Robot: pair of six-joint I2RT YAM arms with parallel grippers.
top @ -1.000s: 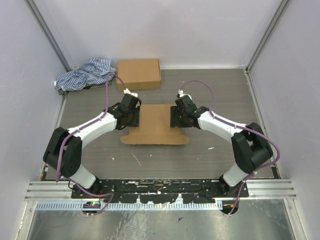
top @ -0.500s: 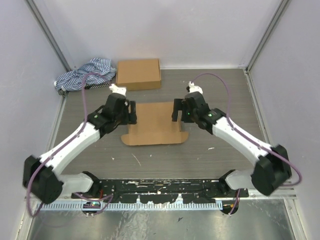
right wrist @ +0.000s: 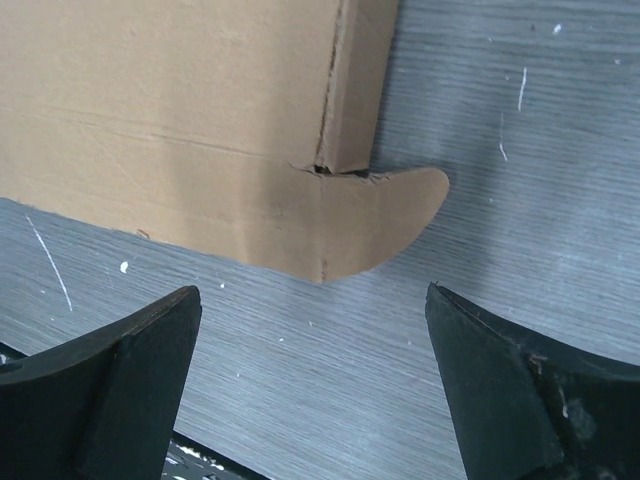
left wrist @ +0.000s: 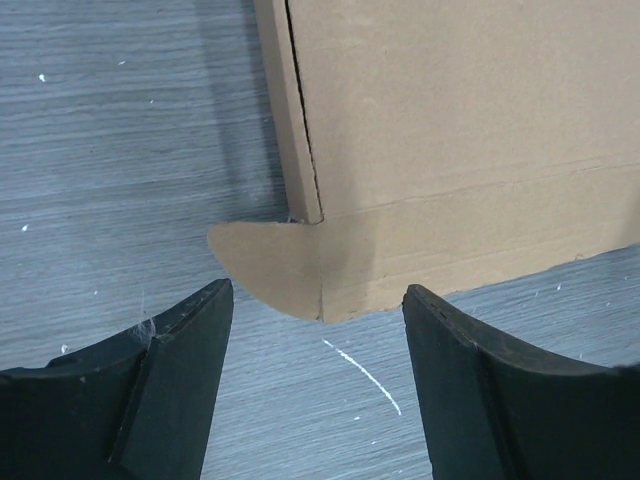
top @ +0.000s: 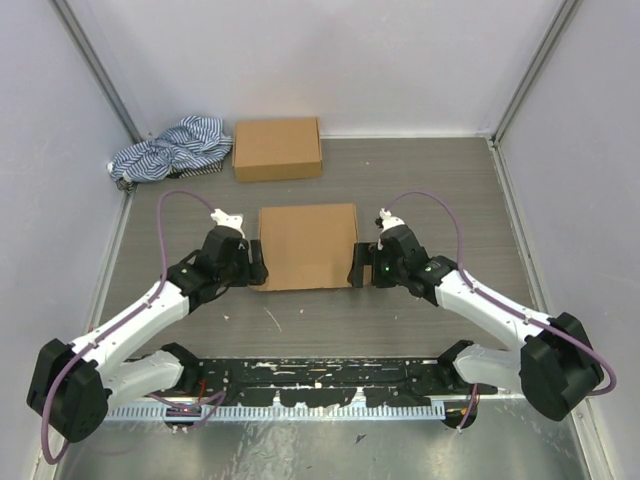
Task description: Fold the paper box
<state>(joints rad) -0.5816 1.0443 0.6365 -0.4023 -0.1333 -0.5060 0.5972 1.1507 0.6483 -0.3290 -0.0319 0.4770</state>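
Table (top: 430, 190): smooth, nothing braces box.
Box (top: 307, 246): mid-table between my arms, part folded, near strip flat on table. Uneven push from me could slide or skew it.
My left gripper (left wrist: 315, 296), right gripper (right wrist: 312, 292): both wide open, empty, straddling near corners.
Left tab (left wrist: 262, 262), right tab (right wrist: 395, 205): splayed flat outward. My fingers could crush or tear them at crease instead of tucking.

A grey wood-grain desk (top: 440, 180), flecked with small white scuffs, is boxed in by plain white walls (top: 330, 60) on 3 sides. 2 slanted metal posts (top: 95, 65) rise at the far corners. A striped blue-and-white cloth (top: 170, 147) lies crumpled in the far-left corner. An aluminium rail (top: 80, 380) edges the near side. The light is soft and even.
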